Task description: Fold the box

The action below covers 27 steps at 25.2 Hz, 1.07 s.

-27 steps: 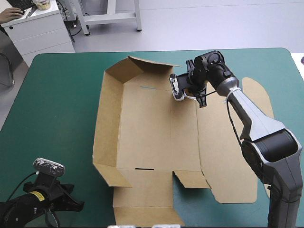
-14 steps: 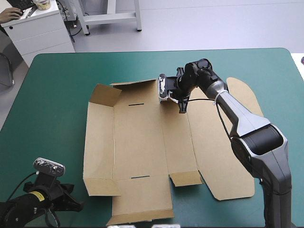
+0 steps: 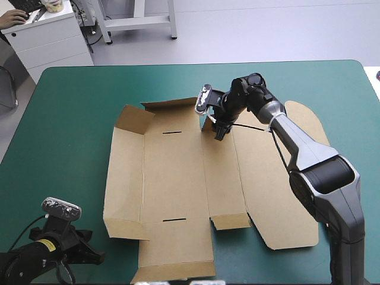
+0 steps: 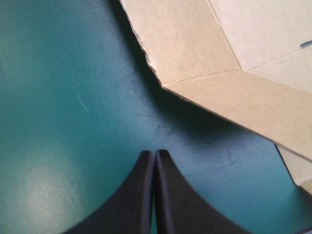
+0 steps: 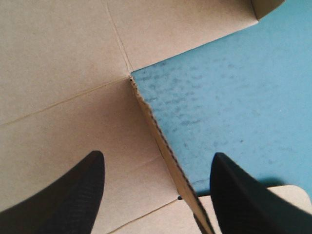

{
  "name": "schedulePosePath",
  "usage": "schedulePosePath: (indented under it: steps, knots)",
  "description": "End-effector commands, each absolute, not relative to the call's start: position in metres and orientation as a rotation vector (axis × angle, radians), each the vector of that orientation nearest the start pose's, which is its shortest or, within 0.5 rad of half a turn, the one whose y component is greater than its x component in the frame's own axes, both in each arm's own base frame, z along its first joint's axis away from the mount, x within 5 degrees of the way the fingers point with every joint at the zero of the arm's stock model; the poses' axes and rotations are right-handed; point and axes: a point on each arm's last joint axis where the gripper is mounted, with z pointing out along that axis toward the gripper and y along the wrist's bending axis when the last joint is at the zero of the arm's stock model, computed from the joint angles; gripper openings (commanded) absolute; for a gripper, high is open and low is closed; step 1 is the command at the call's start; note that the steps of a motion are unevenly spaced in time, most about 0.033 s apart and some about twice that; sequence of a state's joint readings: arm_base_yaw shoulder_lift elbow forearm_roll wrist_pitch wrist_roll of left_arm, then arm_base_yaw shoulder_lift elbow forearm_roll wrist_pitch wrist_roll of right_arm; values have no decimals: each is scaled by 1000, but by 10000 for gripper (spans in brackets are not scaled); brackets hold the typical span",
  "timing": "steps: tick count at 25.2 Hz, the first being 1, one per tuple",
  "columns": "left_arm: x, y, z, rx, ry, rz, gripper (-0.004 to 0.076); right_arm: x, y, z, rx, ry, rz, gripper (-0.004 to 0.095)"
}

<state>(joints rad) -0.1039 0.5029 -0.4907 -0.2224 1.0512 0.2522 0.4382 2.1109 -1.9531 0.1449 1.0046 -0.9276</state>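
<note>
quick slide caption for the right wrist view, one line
Right end effector open over the brown box, a cut board edge running between its fingers, teal-green cover beside it.

High view: bright, even light from above; shadows short and soft. Thin dark rim on tabletop (image 3: 65, 130) along left edge of box (image 3: 172, 178). Small shadow on board just under right gripper (image 3: 218, 127). Left wrist view: deep shadow on tabletop below raised flap (image 4: 234, 97), darkest close to board; pale sheen patch on tabletop beside left gripper (image 4: 155, 155). Right wrist view: board evenly lit; narrow dark line on tabletop under upturned board edge.
</note>
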Motion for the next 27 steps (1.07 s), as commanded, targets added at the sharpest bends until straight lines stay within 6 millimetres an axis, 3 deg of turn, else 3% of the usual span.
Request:
schedulePosePath:
  steps: [1, 12, 18, 19, 23, 27]
  knots:
    - [74, -27, 271, 363, 2435, -247, -10, 412, 204, 322, -1469, 2031, 15, 593]
    - [74, -27, 271, 363, 2435, -247, -10, 378, 168, 382, -1178, 2219, -24, 593]
    - [74, -27, 271, 363, 2435, -247, -10, 365, 123, 407, -836, 2388, 179, 554]
    - [74, -27, 271, 363, 2435, -247, -10, 364, 104, 418, -671, 2402, 290, 522]
    - [74, -27, 271, 363, 2435, -247, -10, 353, 55, 441, -425, 2354, 480, 438]
    - [74, -27, 271, 363, 2435, -247, -10, 320, 31, 424, -370, 2447, 408, 334]
